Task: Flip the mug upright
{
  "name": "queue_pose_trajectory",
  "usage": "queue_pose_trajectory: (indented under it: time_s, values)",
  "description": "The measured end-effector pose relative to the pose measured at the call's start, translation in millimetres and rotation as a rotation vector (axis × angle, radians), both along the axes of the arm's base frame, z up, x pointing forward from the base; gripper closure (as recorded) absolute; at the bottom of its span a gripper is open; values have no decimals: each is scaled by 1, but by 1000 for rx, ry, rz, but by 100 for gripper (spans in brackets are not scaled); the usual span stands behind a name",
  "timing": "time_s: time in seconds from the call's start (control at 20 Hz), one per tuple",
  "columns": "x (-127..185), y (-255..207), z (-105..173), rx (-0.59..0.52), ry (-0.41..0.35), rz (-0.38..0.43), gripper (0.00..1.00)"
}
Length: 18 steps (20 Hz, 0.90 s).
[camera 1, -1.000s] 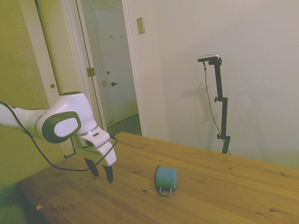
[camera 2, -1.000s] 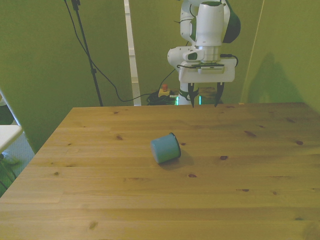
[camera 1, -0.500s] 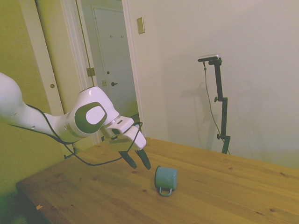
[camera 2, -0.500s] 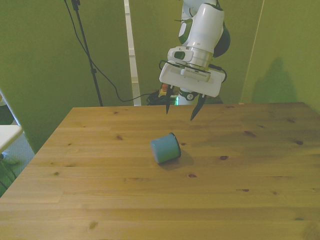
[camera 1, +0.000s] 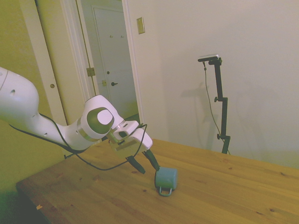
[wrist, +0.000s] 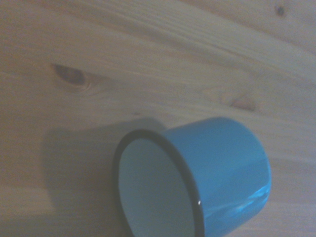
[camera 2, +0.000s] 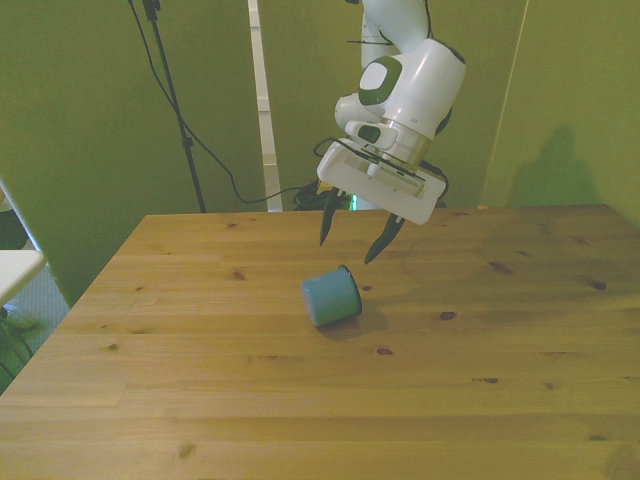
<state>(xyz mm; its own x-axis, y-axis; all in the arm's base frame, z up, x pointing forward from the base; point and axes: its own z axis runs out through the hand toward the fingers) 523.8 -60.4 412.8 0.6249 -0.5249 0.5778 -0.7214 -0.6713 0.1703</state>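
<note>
- Teal mug [camera 2: 331, 297] is lying on its side on the desk [camera 2: 200, 350], not yet upright.
- Tool [camera 2: 350, 235], fingers apart, is now tilting down just above it; grasp is approaching.

1 mug [camera 2: 331, 297], 1 table [camera 2: 200, 400], 1 arm [camera 2: 410, 70] w/ 2 fingers [camera 2: 327, 218], 1 door [camera 1: 113, 70]

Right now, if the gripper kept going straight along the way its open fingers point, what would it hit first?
Most likely the small teal mug lying on its side on the wooden table. The gripper tilts down toward its rim end, fingers open, not touching. Depth is uncertain; it could meet the table beside the rim instead.
</note>
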Motion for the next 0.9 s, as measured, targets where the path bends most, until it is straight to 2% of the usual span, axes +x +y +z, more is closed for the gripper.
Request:
queue_pose_trajectory:
  time_s: [0.25, 0.55, 0.9]
  values:
    - [14, 19, -21, -106, -33, 16, 0]
    - [20, 23, -33, -257, -82, -26, 0]
    - [29, 19, -52, -328, -104, -60, 0]
